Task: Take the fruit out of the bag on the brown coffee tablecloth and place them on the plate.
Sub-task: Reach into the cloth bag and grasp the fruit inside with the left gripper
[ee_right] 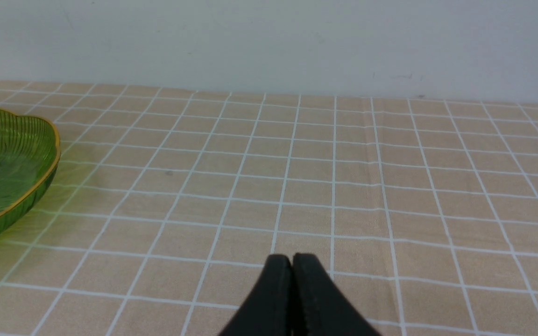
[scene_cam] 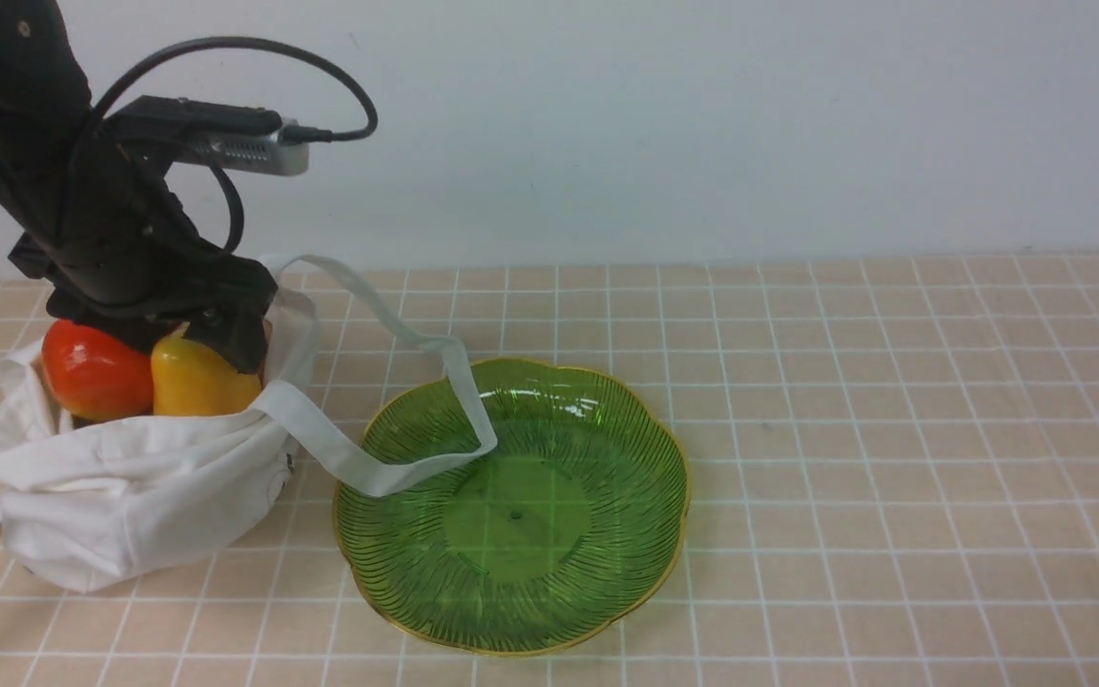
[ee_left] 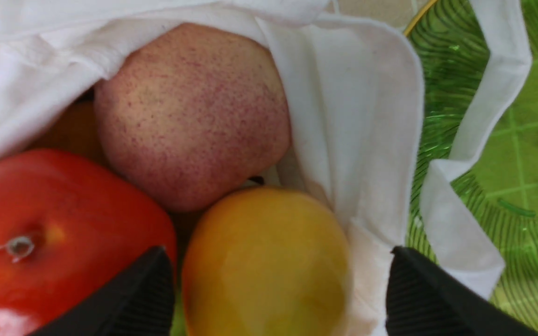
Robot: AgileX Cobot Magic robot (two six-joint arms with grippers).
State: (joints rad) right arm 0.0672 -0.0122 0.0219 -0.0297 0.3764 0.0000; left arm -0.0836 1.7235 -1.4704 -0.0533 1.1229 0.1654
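The left jaws are seen standing wide apart over the open mouth of the bag (scene_cam: 130,487), and nothing is gripped by them. The mango (ee_left: 264,261) lies directly between them, its rounded end pointing toward the peach (ee_left: 194,116), which sits just beyond the jaw tips, deeper in the bag and close against the mango. One jaw is placed in the narrow space between the mango and the round red-orange fruit (ee_left: 63,219), which lies just outside that jaw; whether this jaw touches either fruit cannot be told. Between the mango and the other jaw a fold of the bag's white cloth is found, with a clear gap left on that side. Outside this second jaw the plate (scene_cam: 607,572) is seen, and one strap (scene_cam: 397,468) of the bag is draped over its gold rim onto its ribbed green floor. Bag and plate both rest on the tablecloth (scene_cam: 893,429) covering the worktop. The right jaws are pressed together with nothing between them, held low over bare tablecloth, well apart from the plate, whose rim and green inside are partly caught at the edge of the right wrist view.
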